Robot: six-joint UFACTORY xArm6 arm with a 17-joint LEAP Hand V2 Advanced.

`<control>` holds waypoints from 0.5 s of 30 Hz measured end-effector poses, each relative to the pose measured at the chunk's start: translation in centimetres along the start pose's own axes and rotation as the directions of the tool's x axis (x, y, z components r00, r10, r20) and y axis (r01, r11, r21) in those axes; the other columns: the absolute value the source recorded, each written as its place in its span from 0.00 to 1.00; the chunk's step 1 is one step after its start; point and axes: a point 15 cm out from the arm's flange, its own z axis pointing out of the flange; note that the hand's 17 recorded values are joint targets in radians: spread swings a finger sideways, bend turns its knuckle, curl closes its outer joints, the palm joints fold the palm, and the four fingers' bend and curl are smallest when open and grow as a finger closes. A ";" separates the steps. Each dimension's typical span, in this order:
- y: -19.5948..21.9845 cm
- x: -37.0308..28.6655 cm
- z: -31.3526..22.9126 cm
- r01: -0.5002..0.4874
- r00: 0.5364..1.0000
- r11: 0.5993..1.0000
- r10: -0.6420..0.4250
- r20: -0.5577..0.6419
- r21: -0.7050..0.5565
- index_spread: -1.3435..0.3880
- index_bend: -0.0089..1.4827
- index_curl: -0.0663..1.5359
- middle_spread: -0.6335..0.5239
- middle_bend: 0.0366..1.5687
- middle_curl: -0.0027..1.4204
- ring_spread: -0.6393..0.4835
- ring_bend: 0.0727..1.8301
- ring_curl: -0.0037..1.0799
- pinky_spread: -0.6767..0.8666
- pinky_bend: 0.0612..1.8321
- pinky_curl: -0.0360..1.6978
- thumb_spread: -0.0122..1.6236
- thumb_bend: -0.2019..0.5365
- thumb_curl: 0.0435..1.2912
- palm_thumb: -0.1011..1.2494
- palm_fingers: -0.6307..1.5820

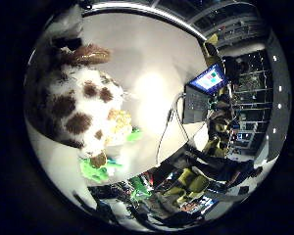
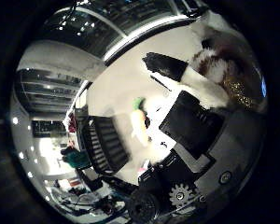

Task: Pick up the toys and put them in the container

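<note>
A white plush toy with brown spots [image 1: 78, 107] fills much of the little finger side view, close to my palm and well above the white table [image 1: 147, 58]. My right hand [image 2: 191, 126] has its black and white fingers curled against the toy's fur. Green and yellow soft parts [image 1: 95, 169] show just past the spotted toy; I cannot tell whether they belong to it. A carrot toy [image 2: 140, 123] with a green top lies on the table. Beside it stands a black slatted container [image 2: 105, 142].
An open laptop [image 1: 203, 90] with a lit screen sits on the table near its edge. Chairs and room clutter lie beyond the table's edge.
</note>
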 end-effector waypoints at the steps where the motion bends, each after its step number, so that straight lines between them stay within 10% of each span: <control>1: 0.6 -1.6 -1.3 0.020 1.000 1.000 -0.020 0.011 -0.004 0.66 0.77 0.45 0.46 0.80 0.42 0.43 0.76 0.50 0.29 0.69 0.37 0.65 0.25 0.31 0.70 0.86; 15: 8.4 -29.1 -8.2 0.306 0.934 0.952 -0.299 0.198 -0.005 0.67 0.79 0.43 0.46 0.82 0.41 0.42 0.77 0.50 0.30 0.67 0.42 0.66 0.25 0.33 0.70 0.85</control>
